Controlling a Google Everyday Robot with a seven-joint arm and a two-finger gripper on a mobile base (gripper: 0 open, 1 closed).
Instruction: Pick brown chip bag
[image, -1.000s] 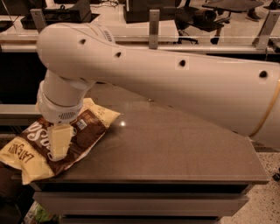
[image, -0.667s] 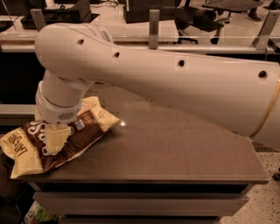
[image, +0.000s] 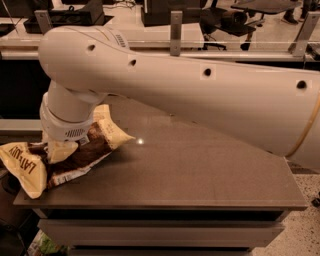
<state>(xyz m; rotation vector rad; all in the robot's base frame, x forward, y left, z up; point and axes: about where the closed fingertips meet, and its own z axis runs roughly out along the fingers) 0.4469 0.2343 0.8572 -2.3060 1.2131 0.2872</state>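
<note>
Since my gripper (image: 61, 150), closed on the brown chip bag (image: 82, 156) at the table (image: 200, 170)'s left edge, has tipped the bag up a little, the grasp seems to hold for lifting

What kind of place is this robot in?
Likely an office or lab: a swivel chair and desks behind, the tool down on the bag at a grey table edge.

Dark brown surface (image: 200, 175) fills centre and lower frame, with a small glare spot (image: 140, 141) left of centre. Brown chip bag (image: 85, 155) sits at its left edge, cream end overhanging. Gripper (image: 61, 150) at frame left, on the bag.
</note>
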